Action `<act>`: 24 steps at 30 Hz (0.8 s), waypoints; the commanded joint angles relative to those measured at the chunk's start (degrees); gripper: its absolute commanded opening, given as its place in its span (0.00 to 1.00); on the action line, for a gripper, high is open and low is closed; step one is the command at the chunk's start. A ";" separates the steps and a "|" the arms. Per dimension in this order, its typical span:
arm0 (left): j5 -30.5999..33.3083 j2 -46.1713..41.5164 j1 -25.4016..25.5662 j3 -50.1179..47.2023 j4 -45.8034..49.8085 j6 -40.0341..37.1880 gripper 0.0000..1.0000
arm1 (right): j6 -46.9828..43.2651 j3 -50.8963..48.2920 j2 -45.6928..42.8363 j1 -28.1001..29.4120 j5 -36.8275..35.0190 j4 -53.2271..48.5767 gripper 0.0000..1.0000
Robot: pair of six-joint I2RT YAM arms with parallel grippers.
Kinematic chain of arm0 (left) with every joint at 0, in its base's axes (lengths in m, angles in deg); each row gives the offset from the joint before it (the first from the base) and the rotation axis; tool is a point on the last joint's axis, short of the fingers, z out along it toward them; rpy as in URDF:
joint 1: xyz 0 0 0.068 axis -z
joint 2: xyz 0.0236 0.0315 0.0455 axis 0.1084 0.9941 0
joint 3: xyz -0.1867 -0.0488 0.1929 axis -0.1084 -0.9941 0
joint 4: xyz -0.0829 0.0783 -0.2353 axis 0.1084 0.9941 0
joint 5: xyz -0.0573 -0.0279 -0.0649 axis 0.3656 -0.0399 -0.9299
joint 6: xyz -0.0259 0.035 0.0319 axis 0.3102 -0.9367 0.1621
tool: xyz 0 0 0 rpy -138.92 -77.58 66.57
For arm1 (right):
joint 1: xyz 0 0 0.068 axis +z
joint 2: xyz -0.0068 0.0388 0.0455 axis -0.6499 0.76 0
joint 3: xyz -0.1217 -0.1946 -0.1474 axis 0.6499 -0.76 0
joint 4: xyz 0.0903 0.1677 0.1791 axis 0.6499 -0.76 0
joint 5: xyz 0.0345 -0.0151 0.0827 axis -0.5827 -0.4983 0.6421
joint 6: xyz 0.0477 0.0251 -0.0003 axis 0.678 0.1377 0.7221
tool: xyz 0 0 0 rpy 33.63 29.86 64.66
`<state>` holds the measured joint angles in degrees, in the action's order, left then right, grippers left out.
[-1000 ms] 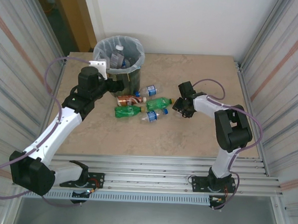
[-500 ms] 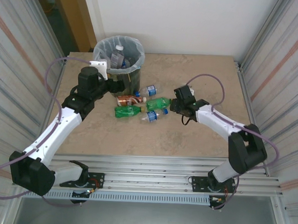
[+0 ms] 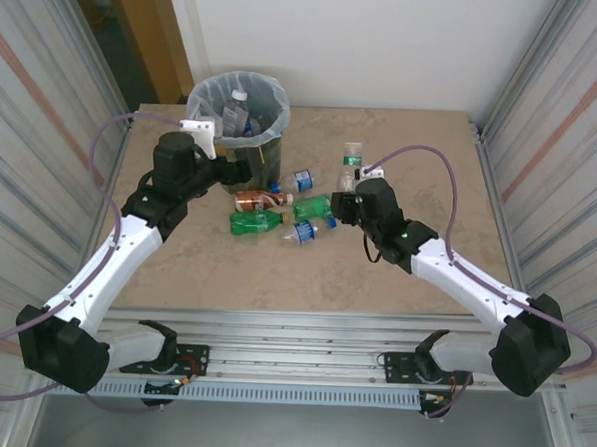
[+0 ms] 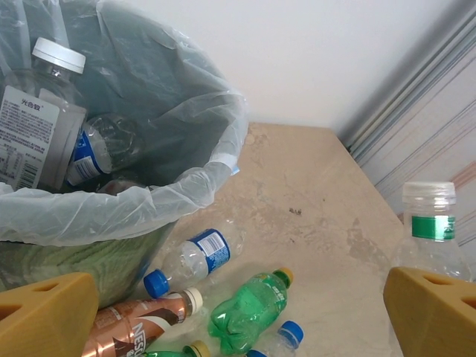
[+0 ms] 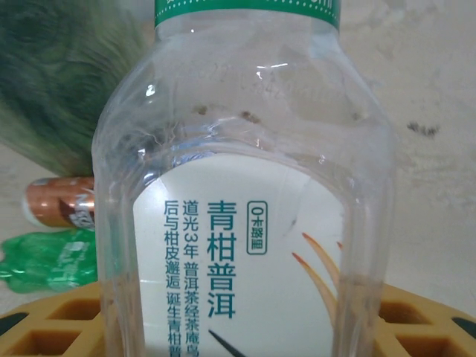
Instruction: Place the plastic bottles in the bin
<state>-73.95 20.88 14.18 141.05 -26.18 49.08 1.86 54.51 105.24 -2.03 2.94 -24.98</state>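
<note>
The bin (image 3: 217,91), dark with a pale bag liner (image 4: 195,181), stands at the far left of the table and holds several bottles, one clear with a white cap (image 4: 39,93). My right gripper (image 3: 349,188) is shut on a clear bottle (image 3: 353,162) with a green neck band and a white label (image 5: 245,193), held upright off the table right of the bin. My left gripper (image 3: 221,175) hangs open beside the bin's front, nothing between its yellow fingers (image 4: 44,316). Below it lie a clear blue-labelled bottle (image 4: 195,256), a brown one (image 4: 137,323) and a green one (image 4: 249,305).
A second green bottle (image 3: 255,222) and a small clear blue-capped bottle (image 3: 308,232) lie nearer the front. Corrugated metal walls close both sides. The beige table (image 3: 396,279) has bare room at the right and front.
My right arm has stretched out to the left and away from its base, and the clear bottle now stands up in its grip. The left arm has hardly moved.
</note>
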 commanded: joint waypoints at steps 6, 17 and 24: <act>-8.54 1.68 1.17 3.18 -4.06 3.27 0.99 | -9.35 -1.97 -3.72 4.55 3.00 8.60 0.39; -17.88 8.77 6.01 12.25 1.51 -0.20 0.99 | -16.07 -0.90 -3.94 9.29 5.71 12.37 0.37; -21.16 12.53 8.22 16.39 4.70 -2.02 0.92 | -17.90 -0.45 -4.33 10.60 5.22 12.12 0.37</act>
<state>-91.81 32.51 21.74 154.86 -23.77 49.10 -13.77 52.72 102.79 7.91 8.08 -14.66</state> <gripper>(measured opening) 0.925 0.549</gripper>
